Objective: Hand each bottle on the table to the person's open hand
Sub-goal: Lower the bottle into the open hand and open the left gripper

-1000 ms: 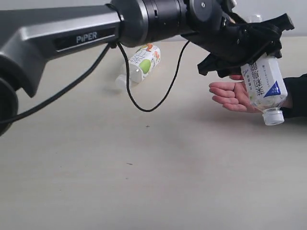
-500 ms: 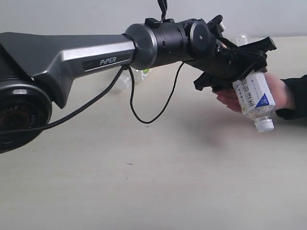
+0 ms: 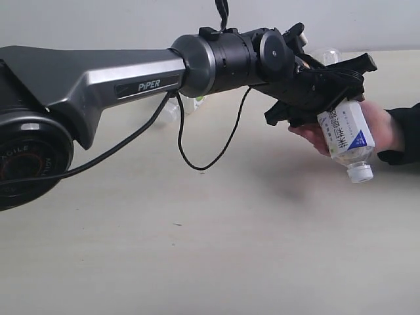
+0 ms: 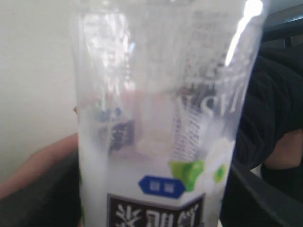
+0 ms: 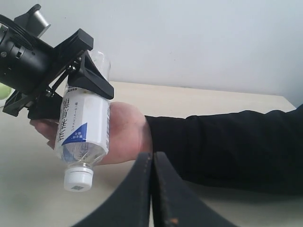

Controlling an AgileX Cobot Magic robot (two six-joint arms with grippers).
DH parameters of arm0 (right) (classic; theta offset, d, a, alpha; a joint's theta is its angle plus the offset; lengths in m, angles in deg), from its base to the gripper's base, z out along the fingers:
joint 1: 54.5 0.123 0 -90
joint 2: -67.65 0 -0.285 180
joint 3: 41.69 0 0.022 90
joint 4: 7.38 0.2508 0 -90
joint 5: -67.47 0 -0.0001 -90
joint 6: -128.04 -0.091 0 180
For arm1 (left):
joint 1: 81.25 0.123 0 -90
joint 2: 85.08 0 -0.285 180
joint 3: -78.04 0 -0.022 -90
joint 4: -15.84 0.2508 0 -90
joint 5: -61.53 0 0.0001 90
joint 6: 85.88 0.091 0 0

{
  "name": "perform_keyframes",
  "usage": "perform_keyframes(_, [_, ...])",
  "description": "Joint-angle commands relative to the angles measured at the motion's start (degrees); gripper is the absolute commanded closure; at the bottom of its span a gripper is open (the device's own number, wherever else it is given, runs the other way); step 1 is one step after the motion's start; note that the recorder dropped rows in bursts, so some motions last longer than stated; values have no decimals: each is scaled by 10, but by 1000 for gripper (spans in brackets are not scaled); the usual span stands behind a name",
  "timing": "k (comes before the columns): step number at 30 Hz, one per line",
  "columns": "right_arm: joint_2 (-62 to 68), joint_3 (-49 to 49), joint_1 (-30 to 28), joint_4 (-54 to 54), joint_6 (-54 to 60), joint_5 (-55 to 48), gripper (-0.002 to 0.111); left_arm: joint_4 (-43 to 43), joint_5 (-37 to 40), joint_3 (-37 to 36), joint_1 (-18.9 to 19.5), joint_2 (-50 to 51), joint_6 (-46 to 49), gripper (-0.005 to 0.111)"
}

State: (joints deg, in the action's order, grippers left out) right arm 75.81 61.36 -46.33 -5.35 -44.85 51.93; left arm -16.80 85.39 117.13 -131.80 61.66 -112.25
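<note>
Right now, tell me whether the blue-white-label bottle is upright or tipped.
Nearly upside down: the blue-white-label bottle has its white cap lowest, pointing at the table, base uppermost.

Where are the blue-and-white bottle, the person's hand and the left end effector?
blue-and-white bottle (image 3: 344, 131), exterior view, on its label.
person's hand (image 5: 125, 132), right wrist view, near the wrist.
left end effector (image 3: 331, 98), exterior view, between its fingertips.
</note>
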Motion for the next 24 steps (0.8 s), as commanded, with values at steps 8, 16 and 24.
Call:
perform_keyframes(8, [-4,-3,-1,0,2,2,107,1,15,4,1,-3,26,29])
perform_keyframes(16, [-4,-3,-1,0,2,2,107,7,34,4,3,-14,40,25])
perform_keyframes(24, [-4,-3,-1,0,2,2,107,59,130,4,30,-47,70,26])
